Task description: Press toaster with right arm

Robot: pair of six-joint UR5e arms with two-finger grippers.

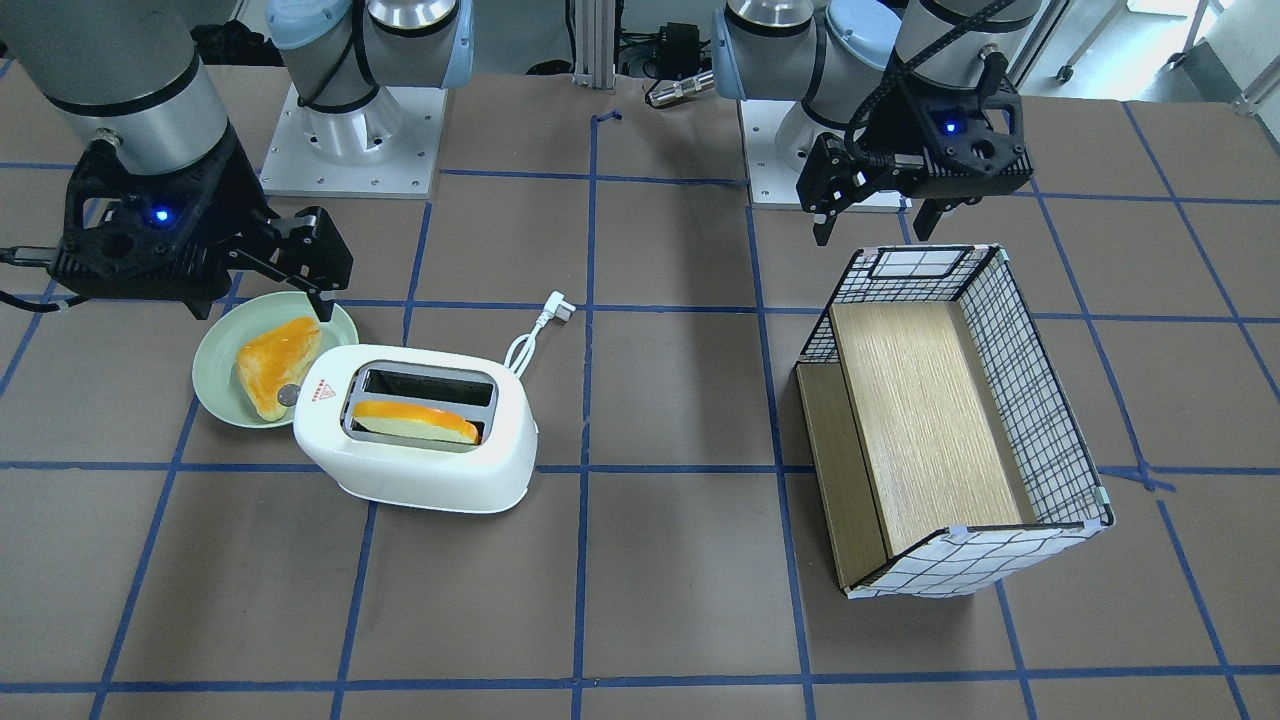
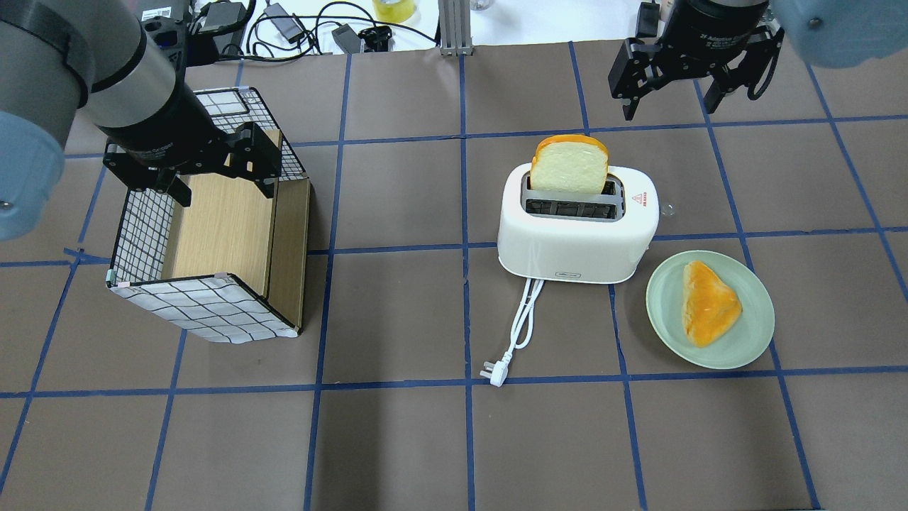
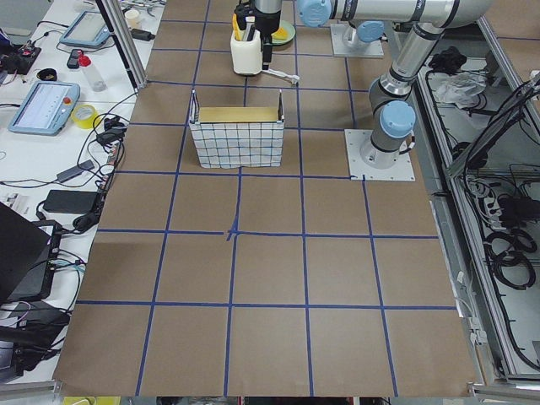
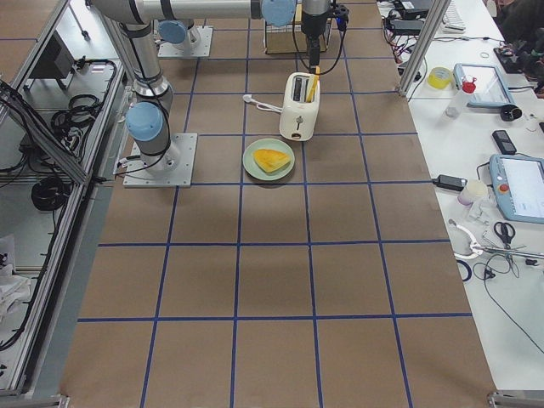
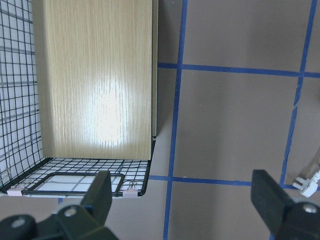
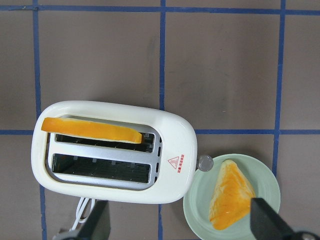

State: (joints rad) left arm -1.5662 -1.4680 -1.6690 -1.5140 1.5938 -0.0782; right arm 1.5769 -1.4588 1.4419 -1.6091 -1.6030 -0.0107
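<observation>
Nearest the robot's edge of the tabletop (image 2: 397, 440) we find the white plug (image 2: 494, 372), its cord (image 2: 523, 312) running outward to the toaster (image 2: 574, 241). Just to the robot's right of that cord sits the green plate (image 2: 759, 312) carrying a browned bread piece (image 2: 709, 301). A little farther out stands the toaster itself, upright on the robot's right half of the tabletop, its long axis lying across the table, roughly parallel to the robot's edge. Its lever knob (image 6: 205, 162), a small grey disc, juts from the end that faces the plate, just beside the plate's rim. A slice (image 2: 569, 165) stands tall in the slot farther from the robot; the nearer slot is empty. High above all this hangs the right hand (image 2: 668, 108), its two fingers spread wide apart and gripping nothing. Its wrist camera looks straight down on the toaster, and the line between the fingers runs along the toaster's long axis, with the knob between them in that view. We judge the press has not begun: the hand must drop a long way and settle over the plate-side end, and we would bring the fingers together first so that a tip lands squarely on the knob. Farthest off, across the table, the left hand (image 2: 225, 190) hovers over the checked basket (image 2: 206, 312), fingers likewise apart, well away from the toaster.
</observation>
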